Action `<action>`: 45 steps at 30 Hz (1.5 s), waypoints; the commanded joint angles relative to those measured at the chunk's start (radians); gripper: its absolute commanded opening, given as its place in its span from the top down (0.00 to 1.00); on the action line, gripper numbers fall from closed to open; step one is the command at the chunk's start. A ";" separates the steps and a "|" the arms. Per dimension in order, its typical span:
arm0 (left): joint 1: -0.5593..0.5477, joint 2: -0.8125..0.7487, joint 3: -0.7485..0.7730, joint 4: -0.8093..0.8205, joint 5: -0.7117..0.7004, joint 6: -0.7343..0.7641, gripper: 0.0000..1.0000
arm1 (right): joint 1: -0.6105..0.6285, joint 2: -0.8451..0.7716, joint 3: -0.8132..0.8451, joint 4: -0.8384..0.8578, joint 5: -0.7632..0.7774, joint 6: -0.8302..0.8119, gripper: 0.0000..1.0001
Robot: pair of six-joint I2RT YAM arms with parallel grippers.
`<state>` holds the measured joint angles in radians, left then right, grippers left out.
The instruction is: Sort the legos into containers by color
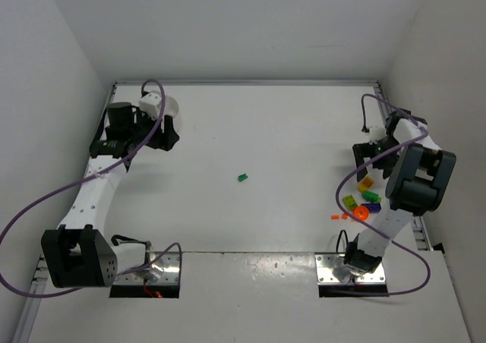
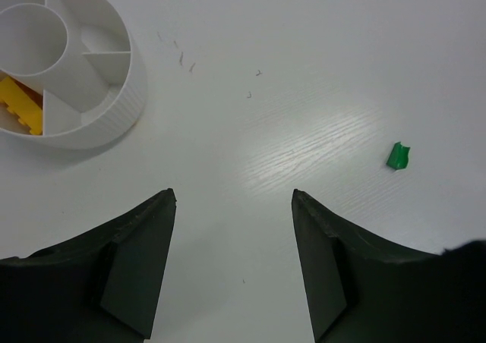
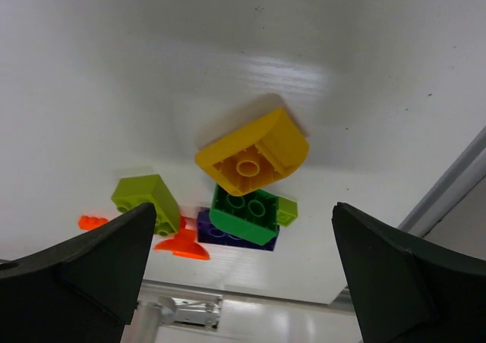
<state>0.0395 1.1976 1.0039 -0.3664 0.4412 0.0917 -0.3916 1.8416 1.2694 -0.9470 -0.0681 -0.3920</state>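
White table (image 1: 266,130), faint wood grain, white walls round it. Left arm (image 1: 91,195) reaches forward to the far left corner. The left gripper (image 2: 234,196) hangs over bare table, jaws apart, nothing between them. Right arm (image 1: 414,180) is folded tight at the right edge. The right gripper (image 3: 244,209) points down over the brick pile, jaws spread wide, gripping nothing.

Dish (image 2: 114,123) sits just left of the left gripper: white plastic, ribbed outer wall, round centre well, spoke walls. It is cut off by the frame edge, and in the top view mostly hidden behind the wrist. One section holds a yellow piece (image 2: 19,104), only partly seen.

Pile, glossy plastic, studs showing:
- yellow brick (image 3: 254,153), curved, touching the green brick (image 3: 243,214)
- dark blue brick (image 3: 209,233), mostly covered
- lime brick (image 3: 144,199)
- orange bits (image 3: 182,244), shape unclear

A lone green lego (image 2: 398,156) lies mid-table, well apart from both.
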 commanded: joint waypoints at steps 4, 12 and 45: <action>0.013 0.007 0.004 0.055 0.013 -0.026 0.32 | -0.007 0.045 0.022 0.002 -0.047 0.205 0.00; 0.013 0.007 -0.005 0.064 -0.015 -0.035 0.32 | -0.007 0.096 0.012 0.016 -0.012 0.329 0.01; 0.031 0.025 -0.024 0.083 -0.027 -0.063 0.32 | 0.022 0.165 -0.016 0.053 -0.007 0.414 0.53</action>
<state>0.0589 1.2137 0.9833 -0.3199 0.3992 0.0399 -0.3878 2.0117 1.2415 -0.9382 -0.0330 0.0498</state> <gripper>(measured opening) 0.682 0.471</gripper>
